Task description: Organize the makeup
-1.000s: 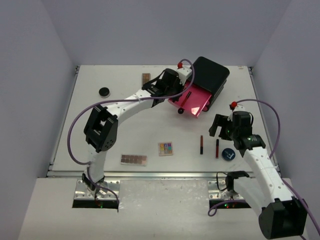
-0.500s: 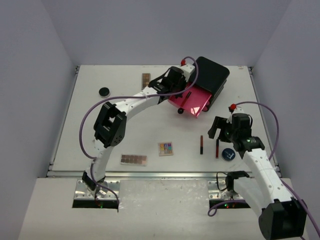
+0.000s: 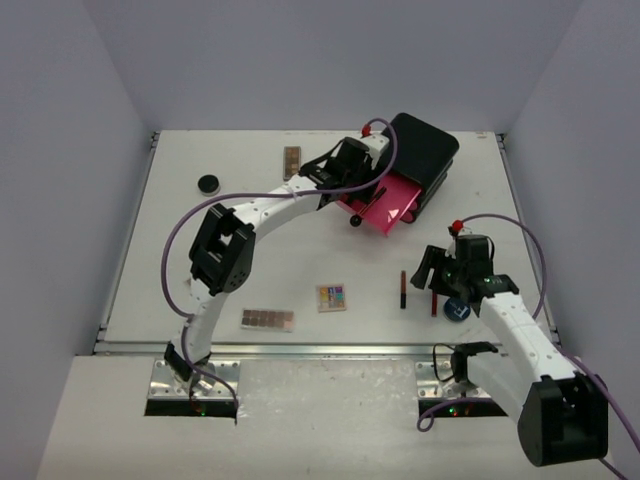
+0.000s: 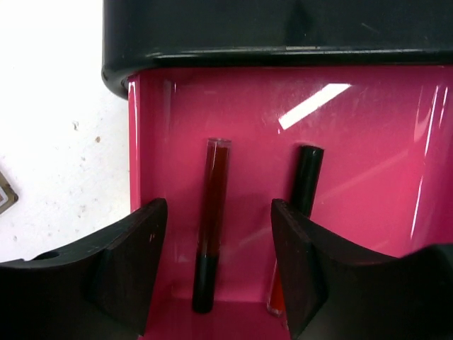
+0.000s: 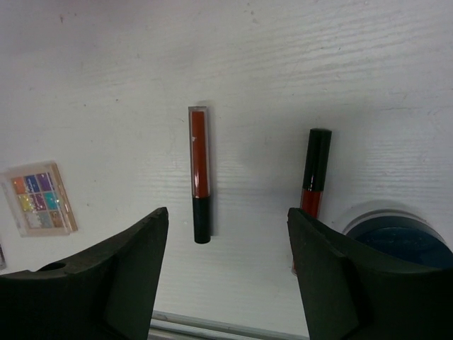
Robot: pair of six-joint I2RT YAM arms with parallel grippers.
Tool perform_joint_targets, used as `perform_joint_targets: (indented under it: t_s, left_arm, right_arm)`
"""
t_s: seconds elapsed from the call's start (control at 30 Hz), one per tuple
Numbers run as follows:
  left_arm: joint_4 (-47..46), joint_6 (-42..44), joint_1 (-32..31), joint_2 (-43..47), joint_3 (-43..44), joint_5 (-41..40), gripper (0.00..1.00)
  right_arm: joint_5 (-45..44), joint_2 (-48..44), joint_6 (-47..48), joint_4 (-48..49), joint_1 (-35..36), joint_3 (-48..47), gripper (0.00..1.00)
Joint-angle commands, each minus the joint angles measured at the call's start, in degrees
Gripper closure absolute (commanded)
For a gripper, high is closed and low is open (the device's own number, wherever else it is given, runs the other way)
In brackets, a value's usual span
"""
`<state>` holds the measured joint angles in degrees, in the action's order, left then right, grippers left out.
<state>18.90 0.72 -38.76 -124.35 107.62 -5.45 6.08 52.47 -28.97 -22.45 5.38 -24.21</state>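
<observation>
Near right, the right gripper [image 5: 226, 227] hangs open and empty, pointing down over a thin dark red pencil with a black cap [image 5: 200, 173]; a second red pencil [image 5: 314, 173] lies just right of it, beside a round dark compact [image 5: 396, 239]. For a clean pick it should centre on the barrel, jaws across it, clear of the neighbour. Farther off, the left arm [image 3: 270, 205] reaches to the pink drawer [image 4: 368, 177] of the black box [image 4: 283, 28], left gripper [image 4: 218, 212] parted, holding nothing, above two stowed pencils [image 4: 306, 177]

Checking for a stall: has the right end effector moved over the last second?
Yes. The right end effector moved nearer the two red tubes, toward the near side.
</observation>
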Motion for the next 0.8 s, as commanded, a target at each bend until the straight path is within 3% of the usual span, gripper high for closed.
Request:
perform_joint_targets:
  t_s: [0.0, 0.17, 0.33, 0.53, 0.7, 0.77]
  left_arm:
    - [1.3, -0.2, -0.5, 7.1, 0.8, -1.1, 0.41]
    - [3.6, -1.9, -0.5, 10.4, 2.5, -1.2, 0.41]
    - [5.2, -2.5, -0.4, 14.3, 2.5, -1.2, 0.40]
    - [9.2, -1.4, 1.3, 20.4, 0.3, -1.7, 0.35]
    - [7.6, -1.8, 10.7, 29.7, -10.9, 2.7, 0.34]
    - [8.2, -1.8, 14.6, 31.7, -13.8, 3.6, 0.34]
  right_arm:
    - [0.7, 1.8, -2.1, 4.1, 2.4, -0.9, 0.33]
    - [-6.0, 6.7, -2.2, 3.6, 8.9, -3.0, 0.34]
    - [-9.8, 9.9, -3.0, 4.0, 10.2, -4.0, 0.34]
    - [-8.4, 15.0, -5.1, 8.2, 12.3, -4.1, 0.37]
    - [-15.5, 20.4, -4.7, 5.8, 16.3, -6.7, 0.43]
    - [-20.1, 21.2, -5.1, 4.1, 17.7, -6.8, 0.53]
